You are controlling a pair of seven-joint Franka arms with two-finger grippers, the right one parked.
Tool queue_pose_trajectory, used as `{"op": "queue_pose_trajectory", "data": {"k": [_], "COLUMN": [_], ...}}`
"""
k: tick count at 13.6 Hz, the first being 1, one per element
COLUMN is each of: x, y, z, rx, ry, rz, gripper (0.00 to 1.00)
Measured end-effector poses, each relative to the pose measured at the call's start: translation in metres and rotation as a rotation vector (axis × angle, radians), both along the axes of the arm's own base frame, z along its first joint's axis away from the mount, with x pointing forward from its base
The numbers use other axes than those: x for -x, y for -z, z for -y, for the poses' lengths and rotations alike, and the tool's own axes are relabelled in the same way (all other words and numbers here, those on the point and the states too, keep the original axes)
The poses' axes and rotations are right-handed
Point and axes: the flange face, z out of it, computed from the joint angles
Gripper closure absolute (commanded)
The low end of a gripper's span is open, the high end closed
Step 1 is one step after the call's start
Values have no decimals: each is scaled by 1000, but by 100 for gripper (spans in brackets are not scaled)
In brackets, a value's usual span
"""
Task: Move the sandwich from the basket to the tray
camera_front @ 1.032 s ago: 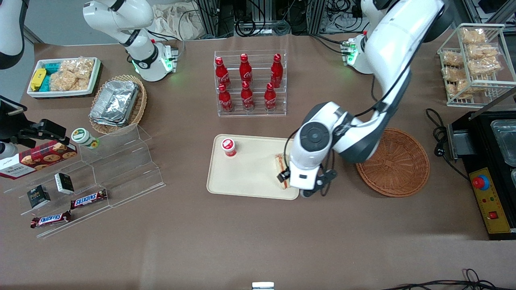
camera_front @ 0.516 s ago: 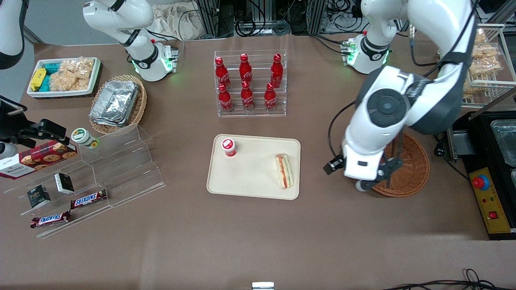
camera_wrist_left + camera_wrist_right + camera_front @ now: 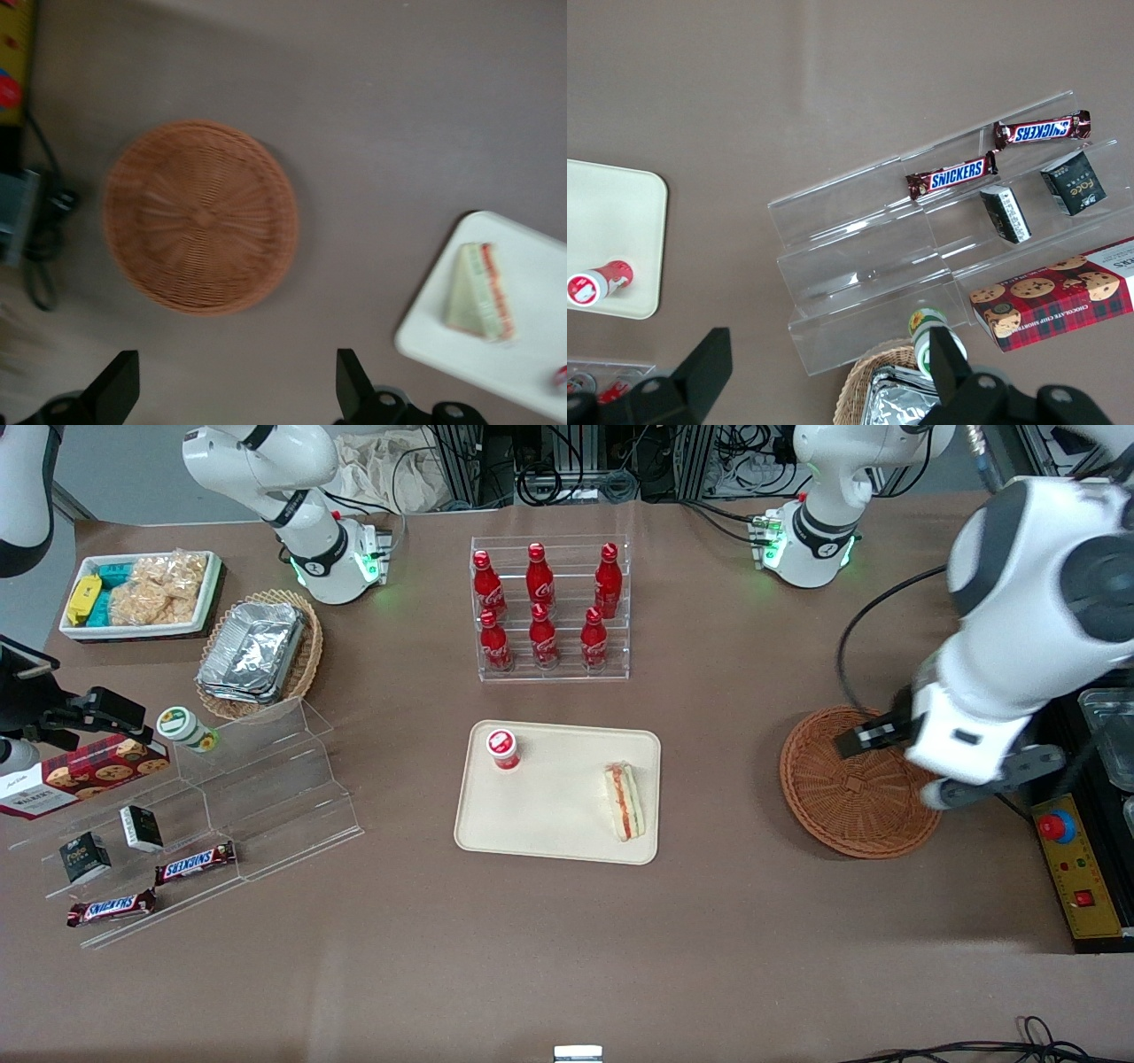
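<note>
Change: a second ago my gripper (image 3: 895, 766) sat over the sandwich (image 3: 625, 802) on the tray (image 3: 558, 828); now I have it lifted away, high above the basket (image 3: 850, 815) at the working arm's end.
Meaning: sandwich lies on the tray, near its edge toward the basket; basket empty. I judge the placing done.
Jaws: spread wide, holding and touching nothing.

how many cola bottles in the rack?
6 cola bottles in the clear rack: upper row, lower row. Gripper hangs open above the basket.
</note>
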Motion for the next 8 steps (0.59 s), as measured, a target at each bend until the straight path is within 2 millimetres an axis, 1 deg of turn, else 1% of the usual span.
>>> {"op": "queue_pose_trajectory", "data": {"k": [2,5,8], "x": [12,34,58], "y": [-10,-20,-23], "z": [-28,-62,-87], "rx": [3,16,26], "ry": [71,144,143], "rz": [-2,-10,-9], "gripper": [0,0,0]}}
